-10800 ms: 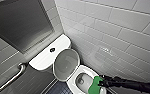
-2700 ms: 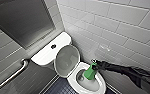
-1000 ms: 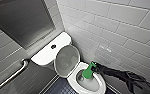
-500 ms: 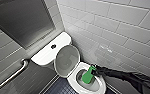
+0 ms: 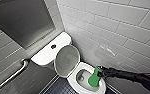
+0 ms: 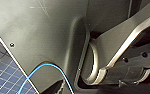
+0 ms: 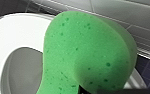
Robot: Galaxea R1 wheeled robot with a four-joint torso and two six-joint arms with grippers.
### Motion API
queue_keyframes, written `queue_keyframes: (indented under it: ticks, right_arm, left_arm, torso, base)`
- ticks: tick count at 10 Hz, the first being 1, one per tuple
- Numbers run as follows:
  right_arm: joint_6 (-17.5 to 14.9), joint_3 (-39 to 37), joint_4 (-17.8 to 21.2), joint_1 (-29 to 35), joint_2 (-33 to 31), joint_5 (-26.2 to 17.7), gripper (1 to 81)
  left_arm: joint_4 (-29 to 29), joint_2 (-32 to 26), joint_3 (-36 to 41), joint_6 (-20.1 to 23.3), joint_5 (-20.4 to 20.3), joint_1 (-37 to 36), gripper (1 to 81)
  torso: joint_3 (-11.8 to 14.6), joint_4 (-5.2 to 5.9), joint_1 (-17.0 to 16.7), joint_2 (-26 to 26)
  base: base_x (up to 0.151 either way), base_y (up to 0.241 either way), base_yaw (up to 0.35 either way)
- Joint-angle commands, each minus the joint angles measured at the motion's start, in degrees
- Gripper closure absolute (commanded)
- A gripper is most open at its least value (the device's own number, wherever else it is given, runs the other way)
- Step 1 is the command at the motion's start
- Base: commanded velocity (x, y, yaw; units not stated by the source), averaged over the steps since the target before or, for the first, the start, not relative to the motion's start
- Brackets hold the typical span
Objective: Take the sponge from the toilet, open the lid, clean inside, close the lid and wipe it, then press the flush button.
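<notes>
The toilet sits in a corner, and its seat (image 5: 74, 72) on the right side lies close to the white tiled wall (image 5: 111, 30), with only a narrow strip between them. The right arm comes in along that strip from the lower right, low and beside the wall. On the other side there is more room: dark tiled floor (image 5: 57, 87) runs out to the left of the bowl, as far as a grey wall with a metal grab bar (image 5: 11, 76) slanting along it. The lid (image 5: 66, 61) stands raised, its greyish inner face turned toward the bowl and its top edge against the white tank top (image 5: 42, 56), where the flush button (image 5: 53, 46) shows as a small dark dot just behind the lid. The right gripper (image 5: 101, 73) has its jaws closed on the sponge (image 5: 94, 79), holding it by its narrower upper end. The sponge hangs steeply, its long axis running from the jaws down and slightly left, and its broad rounded end points down over the wall-side part of the bowl opening, at the inner edge of the seat; whether it touches there cannot be told. In the right wrist view the sponge (image 7: 88, 55) bulges large in front of the seat (image 7: 18, 30) and the opening. Whether the left gripper is open or closed cannot be told.
</notes>
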Motion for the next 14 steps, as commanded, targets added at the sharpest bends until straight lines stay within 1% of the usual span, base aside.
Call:
queue_keyframes:
  ticks: [1, 3, 4, 6, 9, 10, 12, 14]
  right_arm:
    - [0.3, 3.4, -1.8, 3.9, -2.7, -5.5, 81.1]
    - [0.3, 6.0, -1.9, 2.8, -4.5, -5.5, 81.1]
    - [0.4, 10.1, -1.9, 3.2, -5.7, -6.3, 81.1]
    - [0.4, 16.1, -1.9, 4.2, -6.5, -10.1, 81.1]
    - [1.0, 22.0, -1.9, 2.9, -8.1, -11.4, 81.1]
    - [1.0, 23.7, -2.5, 2.3, -7.9, -11.9, 81.1]
    - [1.0, 25.6, -3.9, 2.1, -5.7, -14.2, 81.1]
    - [1.0, 26.2, -4.5, 4.3, -3.0, -16.1, 81.1]
  left_arm:
    - [0.3, -0.3, 0.1, 0.3, 4.6, 1.7, 1.0]
    - [0.3, -0.2, 0.1, 0.3, 4.6, 1.7, 1.0]
    - [0.3, -0.2, 0.1, 0.3, 4.6, 1.7, 1.0]
    - [0.3, -0.1, 0.1, 0.3, 4.6, 1.7, 1.0]
    - [0.3, -0.2, 0.1, 0.3, 4.5, 1.7, 1.0]
    - [0.2, -0.1, 0.1, 0.5, 4.5, 1.7, 1.0]
    - [0.2, -0.1, 0.1, 0.7, 4.5, 1.6, 1.0]
    - [0.2, -0.1, 0.1, 0.7, 4.5, 1.5, 1.0]
  torso:
    - [0.0, 0.00, 0.0, 0.0]
    - [0.0, 0.00, 0.0, 0.0]
    - [0.0, 0.00, 0.0, 0.0]
    - [0.0, 0.00, 0.0, 0.0]
    - [0.0, 0.00, 0.0, 0.0]
    - [0.0, 0.00, 0.0, 0.0]
    - [0.0, 0.00, 0.0, 0.0]
    - [0.0, 0.00, 0.0, 0.0]
  base:
    - [0.000, 0.000, 0.000]
    - [0.000, 0.000, 0.000]
    - [0.000, 0.000, 0.000]
    - [0.000, 0.000, 0.000]
    - [0.000, 0.000, 0.000]
    - [0.000, 0.000, 0.000]
    - [0.000, 0.000, 0.000]
    - [0.000, 0.000, 0.000]
